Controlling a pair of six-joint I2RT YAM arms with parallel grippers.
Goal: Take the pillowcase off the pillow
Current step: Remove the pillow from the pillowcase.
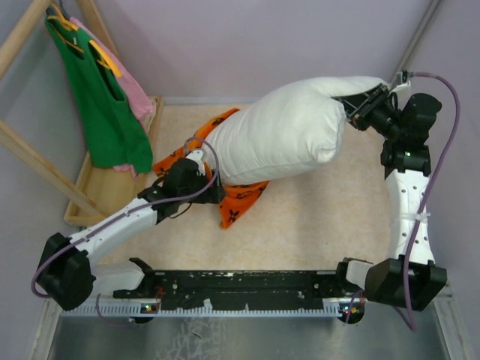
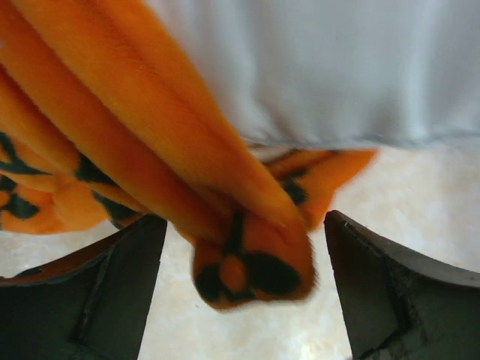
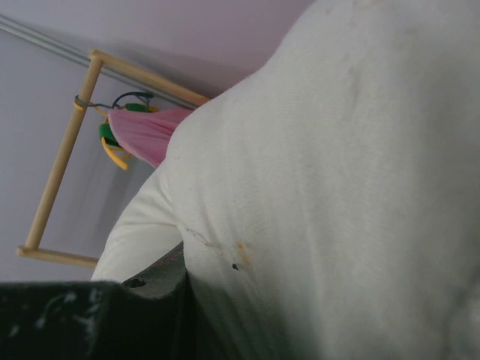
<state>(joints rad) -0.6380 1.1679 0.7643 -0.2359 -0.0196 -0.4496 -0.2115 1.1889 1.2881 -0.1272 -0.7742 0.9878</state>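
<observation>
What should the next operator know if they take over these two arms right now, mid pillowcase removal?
Left gripper: open, fingers either side of a fold of the bright orange, black-printed fabric pillowcase, not clamping it.
Right gripper: shut on the far corner of the plump white stuffed pillow, holding that end raised.
Done: most of the pillow is bare.
Left: its lower end lies on or in the bunched case, unclear which; probably clamp the fabric and pull the pillow clear.
</observation>
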